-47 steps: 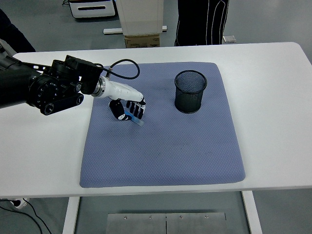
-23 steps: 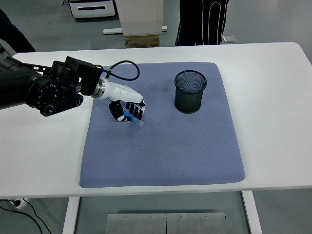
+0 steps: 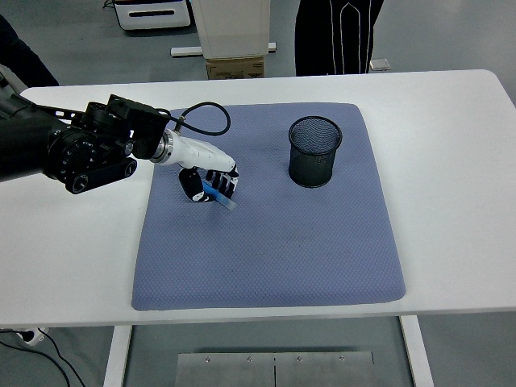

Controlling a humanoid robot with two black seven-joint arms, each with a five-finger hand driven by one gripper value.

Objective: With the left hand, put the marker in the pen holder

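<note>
White table (image 3: 451,121) carries a blue mat (image 3: 274,242), grey floor beyond its far edge. Left hand (image 3: 208,184) is curled tight around the blue marker (image 3: 219,196), near the mat's left edge. The pen holder (image 3: 315,151) stands well apart.

You had one robot hand (image 3: 208,182) in view — the left — and it was closed around one blue marker (image 3: 219,196). One black mesh pen holder (image 3: 315,151) stood well off to that hand's right. One blue-grey mat (image 3: 274,242) lay under the hand, on one white table (image 3: 451,185). Beyond the hand you had one person (image 3: 334,36) standing — and one cardboard box (image 3: 235,66).
</note>
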